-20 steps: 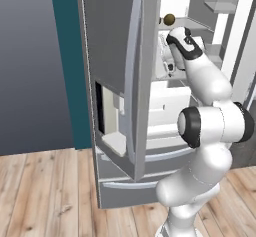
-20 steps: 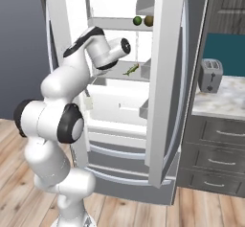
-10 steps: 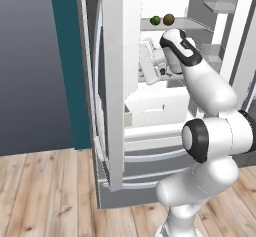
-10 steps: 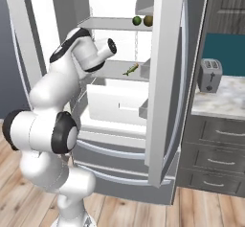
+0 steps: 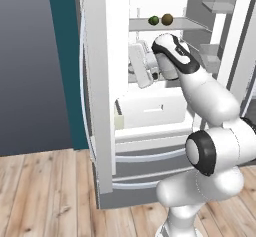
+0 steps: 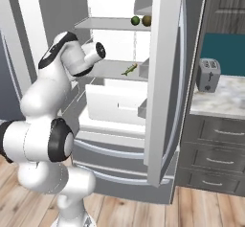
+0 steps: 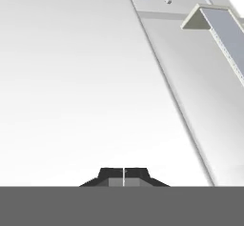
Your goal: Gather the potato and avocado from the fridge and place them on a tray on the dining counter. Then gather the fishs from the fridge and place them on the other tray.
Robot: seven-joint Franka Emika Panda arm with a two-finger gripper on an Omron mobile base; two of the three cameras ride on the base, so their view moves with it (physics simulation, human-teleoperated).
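Avocado (image 5: 153,20) and potato (image 5: 167,19) sit on the upper fridge (image 5: 100,106) shelf, left base view. Right base view: fish (image 6: 129,70) on middle shelf; nothing gathered yet. Hand view: gripper (image 7: 124,176) closed, empty.

Your arm rises from the base, folds at the dark elbow joint and reaches up and forward, with the wrist bent over at chest height. The gripper (image 7: 123,176) has its jaws pressed fully together, tips touching, with nothing between them. In the left base view your hand (image 5: 145,66) points away toward the left.
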